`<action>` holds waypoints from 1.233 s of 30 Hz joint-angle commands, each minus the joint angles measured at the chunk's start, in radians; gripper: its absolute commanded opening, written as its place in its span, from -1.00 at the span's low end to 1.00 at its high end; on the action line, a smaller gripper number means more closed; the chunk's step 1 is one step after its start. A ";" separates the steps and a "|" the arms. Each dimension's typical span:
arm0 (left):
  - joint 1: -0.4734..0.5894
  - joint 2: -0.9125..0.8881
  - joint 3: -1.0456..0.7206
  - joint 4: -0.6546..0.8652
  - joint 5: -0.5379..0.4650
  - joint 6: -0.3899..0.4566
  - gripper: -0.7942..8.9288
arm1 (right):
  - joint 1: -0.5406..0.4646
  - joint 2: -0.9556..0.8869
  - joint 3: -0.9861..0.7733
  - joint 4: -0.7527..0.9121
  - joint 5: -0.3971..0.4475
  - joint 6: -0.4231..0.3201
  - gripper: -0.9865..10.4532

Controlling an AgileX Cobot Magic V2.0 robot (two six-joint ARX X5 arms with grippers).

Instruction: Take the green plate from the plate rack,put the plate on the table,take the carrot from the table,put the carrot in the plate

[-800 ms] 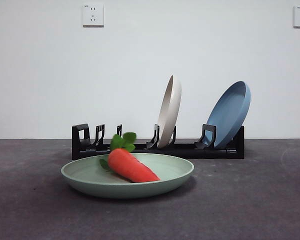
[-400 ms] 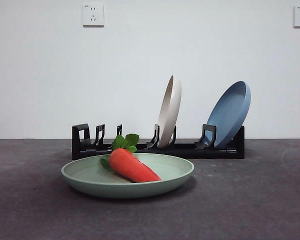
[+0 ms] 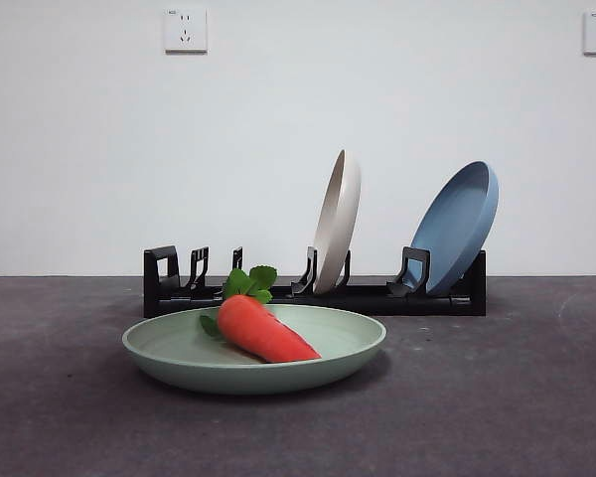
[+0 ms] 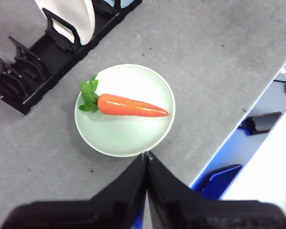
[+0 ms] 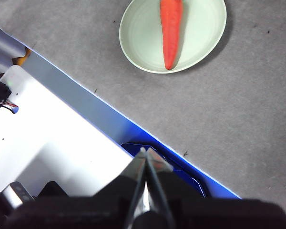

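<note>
Black rack [image 3: 313,288] stands at the back with its left slots empty; in front the green plate [image 3: 253,348] sits flat on the table [image 3: 497,397]. Since a second ago the carrot [image 3: 263,328] has settled slightly and now lies still inside it. Both the left gripper [image 4: 147,155] and right gripper [image 5: 144,151] hang pinched together, empty, so the task looks complete

An orange-red carrot [image 3: 266,332] with green leaves, a pale sage-green plate [image 3: 179,359], dark mottled grey table [image 3: 497,397].
</note>
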 commanded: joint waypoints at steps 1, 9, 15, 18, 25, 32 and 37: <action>0.056 -0.038 -0.015 0.093 -0.052 0.110 -0.84 | 0.001 -0.002 0.000 0.004 0.000 -0.004 -0.82; 0.468 -0.271 -0.356 0.905 0.261 0.281 -0.84 | 0.001 -0.002 0.000 0.004 0.000 -0.004 -0.82; 0.723 -0.490 -0.730 1.234 0.324 0.269 -0.84 | 0.001 -0.002 0.000 0.004 0.000 -0.004 -0.82; 0.790 -0.591 -0.865 1.237 0.321 0.264 -0.84 | 0.001 -0.002 0.000 0.004 0.000 -0.004 -0.82; 0.910 -0.755 -1.088 1.229 0.319 0.238 -0.84 | 0.001 -0.002 0.000 0.004 0.000 -0.004 -0.82; 0.981 -0.840 -1.245 1.207 0.319 0.200 -0.84 | 0.001 -0.002 0.000 0.003 0.000 -0.004 -0.82; 0.995 -0.902 -1.320 1.171 0.319 0.183 -0.84 | 0.001 -0.002 0.000 0.003 0.000 -0.004 -0.82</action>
